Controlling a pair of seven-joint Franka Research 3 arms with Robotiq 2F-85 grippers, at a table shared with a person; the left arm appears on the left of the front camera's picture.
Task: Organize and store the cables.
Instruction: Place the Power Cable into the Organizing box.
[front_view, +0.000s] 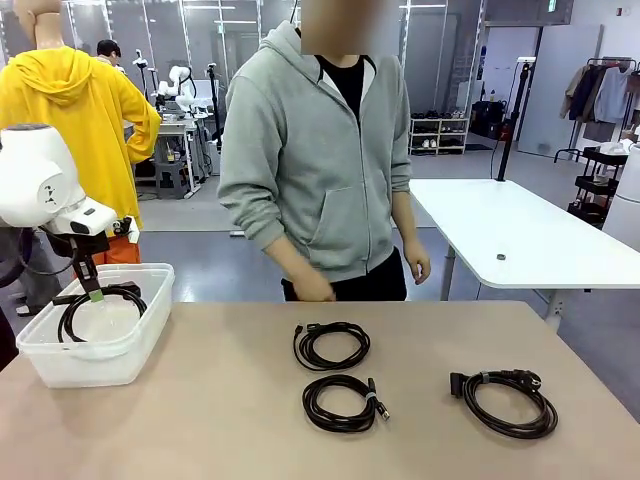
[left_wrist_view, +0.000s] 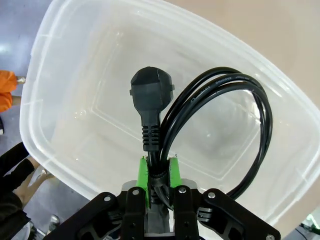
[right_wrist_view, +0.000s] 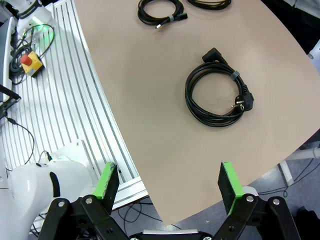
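The coiled cable (left_wrist_view: 220, 115) is pinched just behind its plug (left_wrist_view: 151, 95) by the left hand (left_wrist_view: 159, 175) over the clear tub (left_wrist_view: 60, 60) at the far left of the bench (front_view: 220, 400) — plug held roughly level over the tub floor, long axis across the fingers, loops hung off to one side. No tie can be made out on those loops, so on release they could be sprung open and draped over the nearest tub wall. The right hand (right_wrist_view: 168, 172) is held spread above the bench's right side — another coil (right_wrist_view: 217, 100) is seen lying beyond it.
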